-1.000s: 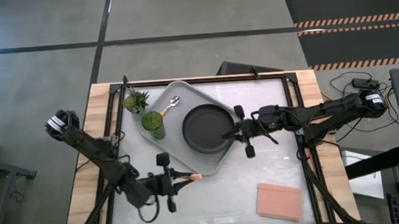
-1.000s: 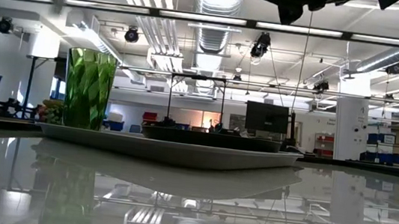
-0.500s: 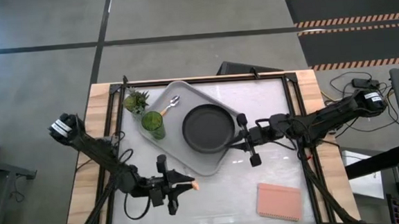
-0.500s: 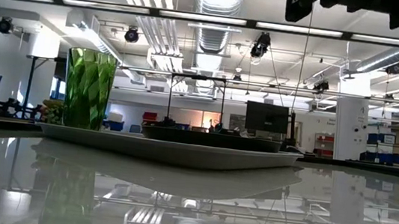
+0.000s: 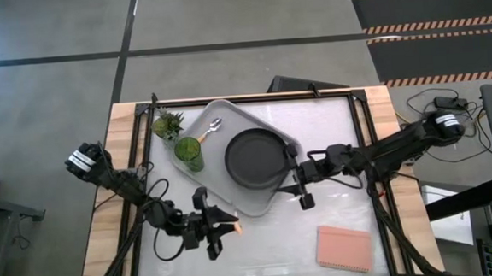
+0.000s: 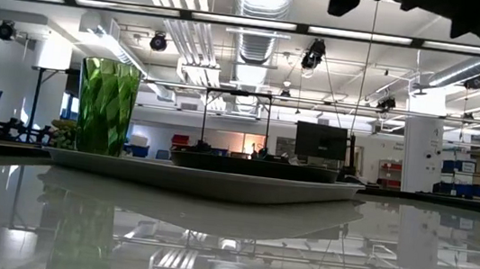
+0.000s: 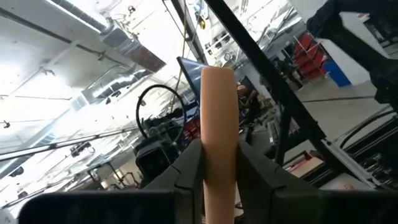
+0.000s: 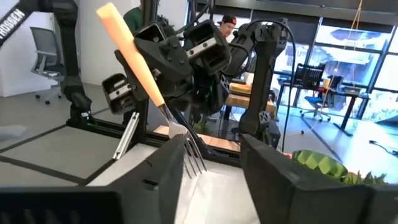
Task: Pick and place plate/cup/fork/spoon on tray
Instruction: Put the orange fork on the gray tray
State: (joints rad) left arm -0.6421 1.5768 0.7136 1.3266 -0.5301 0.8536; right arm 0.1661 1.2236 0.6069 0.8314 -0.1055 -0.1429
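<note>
My left gripper [image 5: 216, 229] is near the table's front, just off the grey tray's [image 5: 198, 171] near corner, and is shut on the orange-handled fork [image 8: 146, 74]. My right gripper [image 5: 298, 184] is open and empty at the tray's right edge, facing the left gripper. The black plate [image 5: 256, 159] lies in the tray. The green cup [image 5: 189, 151] stands upright in the tray at its left. The spoon [image 5: 212, 128] lies in the tray's far corner. My left gripper pinches the fork's orange handle [image 7: 217, 155] between its two fingers, on two opposite sides. The handle's free end [image 8: 107, 11] sticks out past the fingertips and up. The fork is tilted, its tines [image 8: 194, 158] pointing down. They hang clear of the table.
A small spiky potted plant [image 5: 167, 123] stands just off the tray's far left corner. A pink pad [image 5: 344, 247] lies at the table's near right. People and furniture show in the room beyond the table.
My right gripper has drawn back from over the plate toward the table's near right and now stands off the tray's right edge, opening. The plate has stayed in the tray. My left gripper has kept hold of the fork.
</note>
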